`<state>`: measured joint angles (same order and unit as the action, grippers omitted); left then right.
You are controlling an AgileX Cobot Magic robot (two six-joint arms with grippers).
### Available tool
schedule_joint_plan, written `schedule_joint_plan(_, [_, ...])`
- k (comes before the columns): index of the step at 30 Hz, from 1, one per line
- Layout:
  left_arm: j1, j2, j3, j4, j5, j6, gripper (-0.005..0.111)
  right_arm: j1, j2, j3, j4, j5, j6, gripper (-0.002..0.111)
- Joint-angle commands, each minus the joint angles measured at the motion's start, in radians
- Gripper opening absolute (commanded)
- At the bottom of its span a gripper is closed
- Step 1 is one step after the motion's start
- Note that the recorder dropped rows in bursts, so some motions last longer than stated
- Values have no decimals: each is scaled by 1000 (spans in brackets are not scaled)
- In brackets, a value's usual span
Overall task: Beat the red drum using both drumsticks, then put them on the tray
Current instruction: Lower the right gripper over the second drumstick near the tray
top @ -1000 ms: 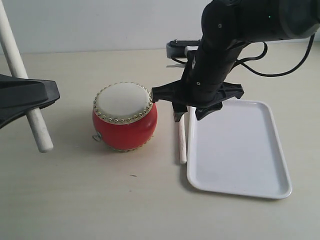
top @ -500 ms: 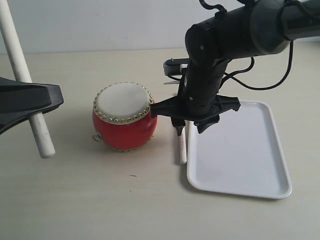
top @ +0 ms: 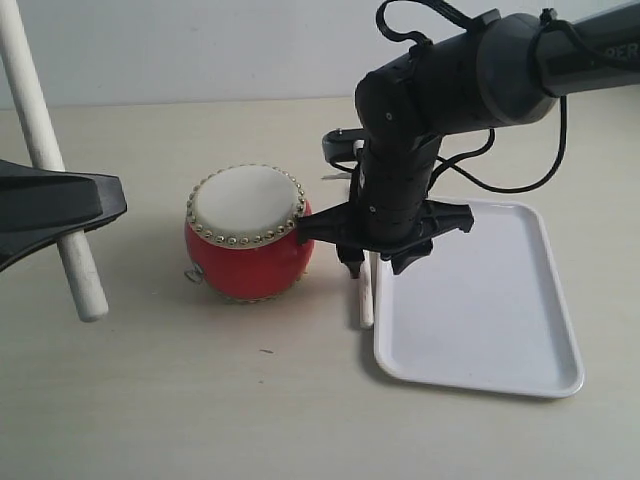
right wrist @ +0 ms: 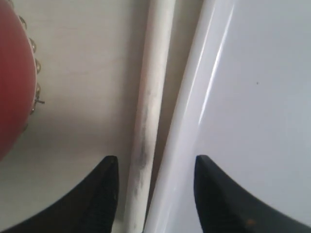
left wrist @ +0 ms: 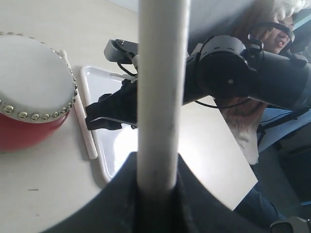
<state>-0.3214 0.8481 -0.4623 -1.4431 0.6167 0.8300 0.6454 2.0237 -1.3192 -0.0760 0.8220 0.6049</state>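
Altogether: two drumsticks [top: 38,110] [top: 366,300], one red drum [top: 250,235], one tray [top: 480,300].

So the right arm [top: 470,70] comes in from 2 o'clock with its wrist bent straight down. The right gripper [top: 378,262] has its jaws spread wide. The left gripper [top: 62,205] sits over at 9 o'clock, clamped on a drumstick [top: 33,110].

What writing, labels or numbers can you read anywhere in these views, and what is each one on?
"PER": pale letters on the right arm, in the exterior view; the start may be cut off, and I cannot tell.
No writing shows on the red drum, the tray, the held drumstick or the drumstick on the table.
Neither wrist view shows any readable text.
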Motion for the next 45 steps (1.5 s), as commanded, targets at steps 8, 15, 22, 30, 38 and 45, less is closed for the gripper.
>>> schedule_joint_plan(8, [3,-2,4,7,-6,-2,0,7,15,-67,-2,-8,26,46])
schedule_joint_plan(15, [3,-2,4,11,-6,-2,0,7,54,-75,32,-1,26,46])
schedule_joint_plan(22, [3,-2,4,11,-9,-2,0,7,59,-75,32,-27,26,46])
schedule_joint_plan(30, [3,-2,4,9,-14,-2,0,7,68,-75,41,-23,26,46])
schedule_joint_plan(38, [3,-2,4,4,-14,-2,0,7,57,-75,42,-25,26,46])
schedule_joint_plan(45, [3,-2,4,-11,-49,-2,0,7,22,-75,20,0,-2,46])
